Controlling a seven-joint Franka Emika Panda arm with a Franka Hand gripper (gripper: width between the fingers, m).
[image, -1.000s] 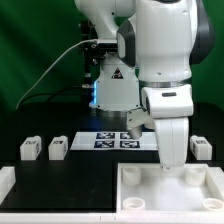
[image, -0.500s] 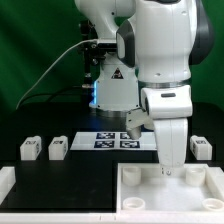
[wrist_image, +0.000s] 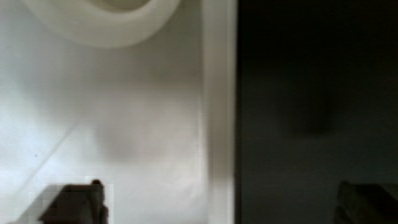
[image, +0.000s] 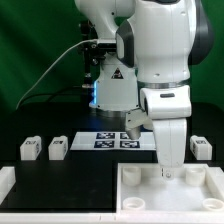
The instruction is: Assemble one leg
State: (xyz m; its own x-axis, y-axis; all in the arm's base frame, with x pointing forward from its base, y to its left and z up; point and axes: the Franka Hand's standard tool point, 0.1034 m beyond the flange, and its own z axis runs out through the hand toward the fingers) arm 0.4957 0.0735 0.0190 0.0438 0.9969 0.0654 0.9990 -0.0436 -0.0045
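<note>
Three small white legs with tags stand on the black table in the exterior view: two at the left (image: pixel 29 149) (image: pixel 57 148) and one at the right (image: pixel 200 148). My gripper (image: pixel 172 168) hangs straight down over the far rim of the large white panel (image: pixel 150 195), away from all the legs. In the wrist view the gripper (wrist_image: pixel 221 205) is open and empty. One fingertip (wrist_image: pixel 71 203) is over the white panel (wrist_image: pixel 125 120), the other (wrist_image: pixel 370 203) over the dark table. No leg shows in the wrist view.
The marker board (image: pixel 118 139) lies behind the panel at the foot of the robot base. A white raised piece (image: pixel 6 183) sits at the exterior view's lower left corner. A round recess (wrist_image: pixel 107 15) shows in the panel.
</note>
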